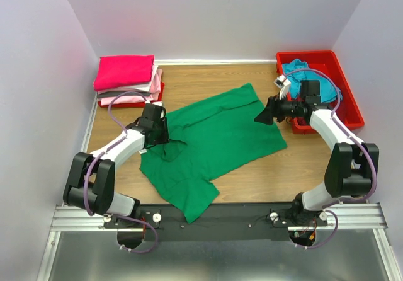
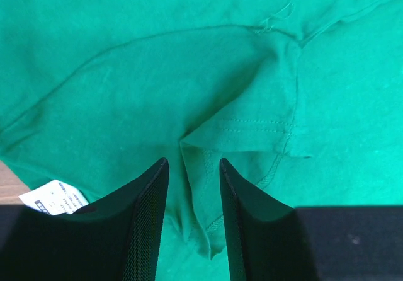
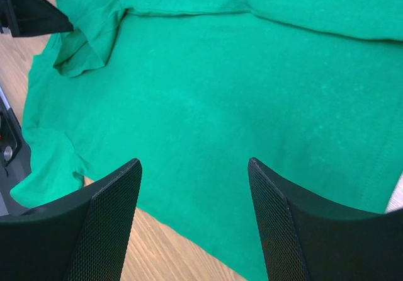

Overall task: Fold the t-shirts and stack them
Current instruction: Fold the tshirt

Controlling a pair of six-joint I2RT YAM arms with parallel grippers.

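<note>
A bright green t-shirt [image 1: 220,136] lies spread, partly rumpled, across the middle of the table. My left gripper [image 1: 168,140] is low over its left part; in the left wrist view [image 2: 194,161] the jaws stand partly apart with a raised fold of sleeve hem [image 2: 201,186] between them, not pinched. My right gripper [image 1: 258,118] is open and empty just above the shirt's right edge [image 3: 208,117]. Folded hot pink [image 1: 124,71], white, grey and light pink [image 1: 141,92] tees are stacked at the back left. A teal tee [image 1: 295,70] lies in the bin.
A red plastic bin [image 1: 343,86] stands at the back right, close behind my right arm. White walls close in the left, back and right sides. Bare wood [image 1: 283,167] shows near the front right. A white label [image 2: 53,199] shows at the shirt's edge.
</note>
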